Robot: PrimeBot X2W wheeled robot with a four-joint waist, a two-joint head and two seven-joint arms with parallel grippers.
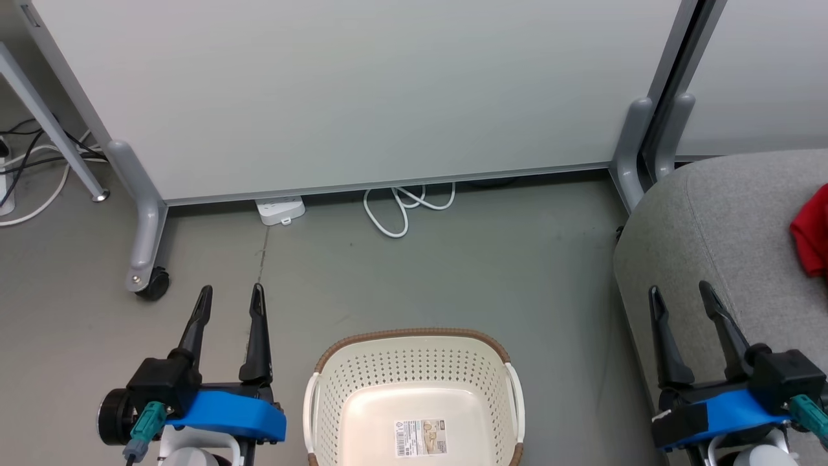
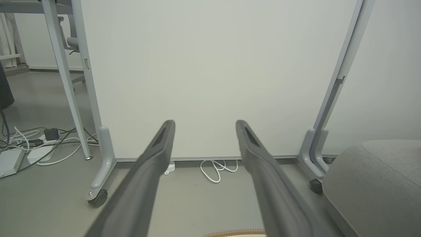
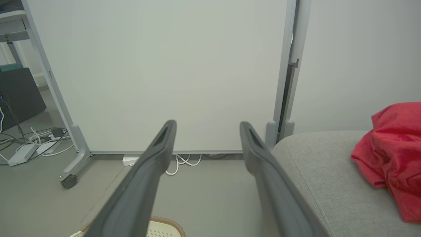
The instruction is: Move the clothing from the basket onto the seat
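Note:
The cream perforated basket (image 1: 414,369) with a brown rim stands on the floor at the bottom centre, with only a paper label on its bottom. Red clothing (image 1: 812,230) lies on the grey seat (image 1: 718,220) at the right edge; in the right wrist view the clothing (image 3: 393,154) is a crumpled heap on the seat (image 3: 319,171). My left gripper (image 1: 231,296) hangs open over the floor left of the basket. My right gripper (image 1: 680,291) is open above the seat's front edge. Both hold nothing.
A white partition panel (image 1: 362,90) on wheeled grey feet (image 1: 145,259) stands behind the basket. A white power strip (image 1: 280,210) and a looped white cable (image 1: 404,204) lie at its base. More cables (image 1: 32,162) and a table leg are at far left.

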